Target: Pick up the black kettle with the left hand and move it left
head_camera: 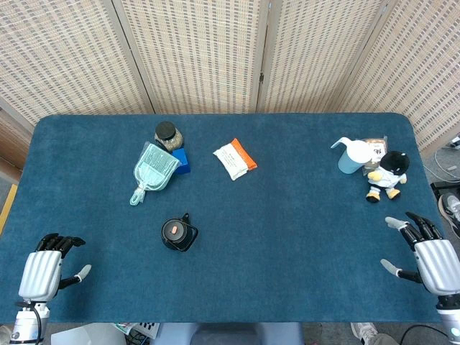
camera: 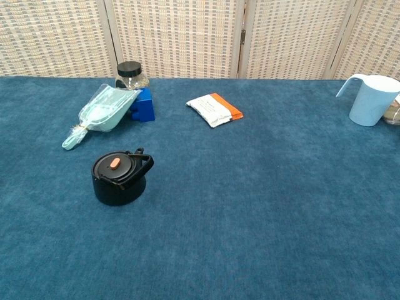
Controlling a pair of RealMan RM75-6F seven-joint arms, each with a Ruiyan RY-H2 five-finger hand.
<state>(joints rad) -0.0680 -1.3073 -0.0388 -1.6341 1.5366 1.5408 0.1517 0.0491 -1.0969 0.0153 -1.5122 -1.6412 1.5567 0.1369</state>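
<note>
The small round black kettle (head_camera: 178,234) with an orange lid knob stands upright on the blue worktop (head_camera: 287,237), left of centre toward the near edge, its spout pointing toward the far edge. Near the near-left corner, the left hand (head_camera: 49,269) holds nothing, fingers apart. The right hand (head_camera: 428,255) rests likewise, spread and empty.

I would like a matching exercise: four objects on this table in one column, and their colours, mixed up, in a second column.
Objects:
1. kettle
2. pitcher
3. scoop
4. box behind the scoop

Colours:
A. pale mint green
B. black with an orange knob on its lid
C. strong blue
D. light blue

Pairs: 1-B, 2-D, 3-A, 4-C
</note>
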